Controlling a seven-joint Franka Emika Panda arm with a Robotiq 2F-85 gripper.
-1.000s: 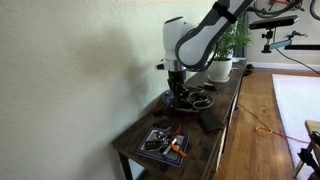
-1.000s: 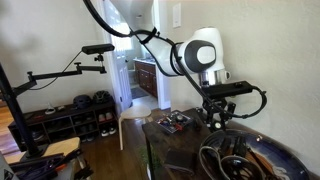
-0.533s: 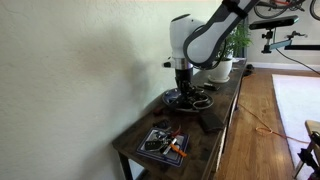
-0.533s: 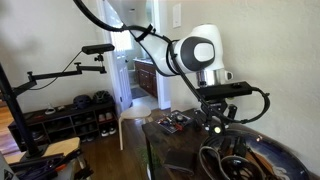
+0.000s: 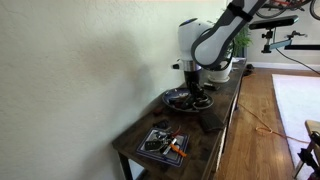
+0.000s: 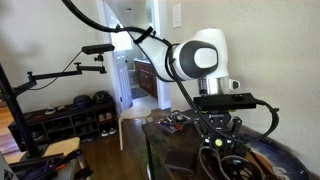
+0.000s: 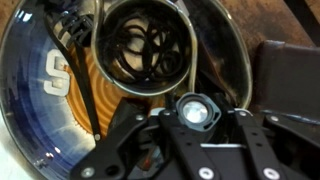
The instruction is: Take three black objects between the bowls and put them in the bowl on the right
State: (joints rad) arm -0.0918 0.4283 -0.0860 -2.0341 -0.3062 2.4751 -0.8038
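The gripper [image 5: 197, 96] is held just over the blue bowl [image 7: 35, 110]. Black loops [image 7: 148, 45] are seen in a metal bowl [image 7: 160, 90] inside it. Whether the gripper is open or closed cannot be told.

bowl [image 7: 35, 120]: dark blue, white mark [image 7: 56, 75], tan ringed inside | cup [image 7: 143, 88]: silver, black cords [image 7: 145, 45] within | arm [image 5: 205, 40]: white and black | table [image 5: 178, 121]: dark brown | wall [image 5: 70, 70]: cream | plant [image 5: 238, 40]: green, white pot [image 5: 221, 68] | floor [image 5: 262, 120]: brown wood grain
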